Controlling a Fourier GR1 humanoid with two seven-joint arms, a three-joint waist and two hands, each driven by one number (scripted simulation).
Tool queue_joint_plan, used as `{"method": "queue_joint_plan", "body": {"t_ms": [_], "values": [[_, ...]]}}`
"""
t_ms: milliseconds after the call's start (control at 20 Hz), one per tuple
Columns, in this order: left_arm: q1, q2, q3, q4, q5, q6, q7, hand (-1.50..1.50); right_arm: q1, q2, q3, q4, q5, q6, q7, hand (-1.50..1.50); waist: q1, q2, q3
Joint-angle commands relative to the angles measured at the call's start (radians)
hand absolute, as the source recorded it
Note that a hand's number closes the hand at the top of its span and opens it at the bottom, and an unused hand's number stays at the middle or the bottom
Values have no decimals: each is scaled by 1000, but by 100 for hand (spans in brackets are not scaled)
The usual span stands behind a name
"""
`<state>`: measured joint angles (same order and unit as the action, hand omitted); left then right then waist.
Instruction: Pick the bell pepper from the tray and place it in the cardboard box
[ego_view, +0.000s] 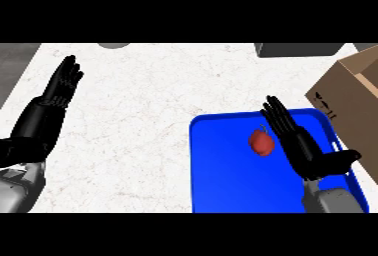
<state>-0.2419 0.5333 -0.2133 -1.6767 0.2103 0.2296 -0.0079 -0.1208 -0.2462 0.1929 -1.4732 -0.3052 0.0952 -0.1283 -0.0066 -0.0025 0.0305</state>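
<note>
A red bell pepper (261, 142) lies in the middle of a blue tray (221, 170) at the lower right. My right hand (304, 147) hovers over the tray just right of the pepper, fingers straight and pointing away, thumb out to the right, holding nothing. The brown cardboard box (347, 95) stands at the right edge, beyond the tray's far right corner, its open top partly cut off by the view. My left hand (52, 100) stays open at the far left, fingers up, resting.
A white speckled counter (148, 100) spreads left of the tray. A grey block (299, 49) sits at the far edge near the box, and a grey round object (113, 45) shows at the top edge. The counter's left edge runs behind my left hand.
</note>
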Motion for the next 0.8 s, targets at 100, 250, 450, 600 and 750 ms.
{"method": "queue_joint_plan", "body": {"t_ms": [100,250,450,600,750], "values": [[101,4,82,35,99,-5,69,0,48,1,-130,-84,90,-266,-1,-150,-8,-8,-34],[180,-38,115,86,166,29,124,0,76,-37,-248,-126,187,-470,-4,-150,-37,-18,-41],[214,-61,119,87,211,20,149,0,128,-3,-352,-176,365,-755,-185,-150,-64,-23,-36],[227,-54,127,88,241,-28,142,0,231,64,-222,-315,534,-856,-250,-150,-35,-12,-35],[243,-38,139,81,258,-59,144,0,318,82,-81,-411,752,-930,-141,-150,-18,-7,-38]]}}
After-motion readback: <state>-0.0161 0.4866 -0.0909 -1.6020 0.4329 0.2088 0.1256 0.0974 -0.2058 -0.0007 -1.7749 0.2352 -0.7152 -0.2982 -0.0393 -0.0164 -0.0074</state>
